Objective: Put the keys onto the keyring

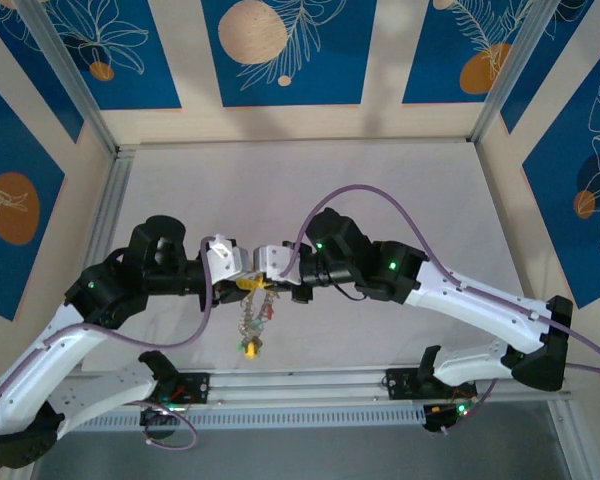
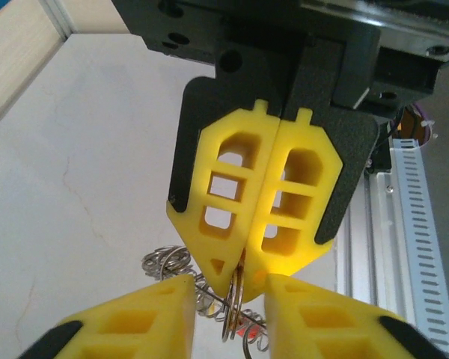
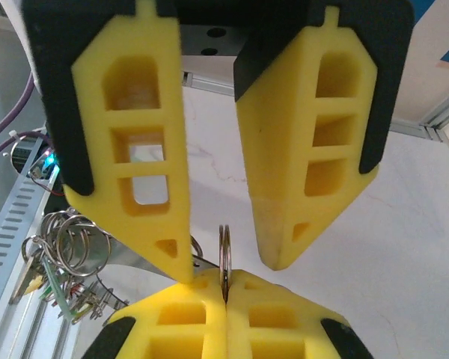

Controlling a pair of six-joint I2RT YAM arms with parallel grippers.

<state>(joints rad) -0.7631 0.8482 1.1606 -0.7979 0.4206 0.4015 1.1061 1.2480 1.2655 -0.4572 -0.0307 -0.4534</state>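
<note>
Above the table's near half my two grippers meet tip to tip. My right gripper (image 3: 226, 283) is shut on the edge of the keyring (image 3: 224, 250), a thin double-wire metal ring held upright. My left gripper (image 3: 230, 265) is open, one finger on each side of the ring and neither touching it. In the left wrist view the keyring (image 2: 236, 310) hangs from the shut right gripper (image 2: 241, 263), between my left gripper's (image 2: 230, 283) spread fingers. A chain of smaller rings with the keys (image 1: 250, 325) dangles below, a yellow head (image 1: 250, 348) lowest.
The table (image 1: 380, 180) is pale and bare, fenced by an aluminium frame and blue patterned panels. A slotted rail (image 1: 310, 385) runs along the near edge between the arm bases. More small rings and keys (image 3: 60, 262) hang at the left of the right wrist view.
</note>
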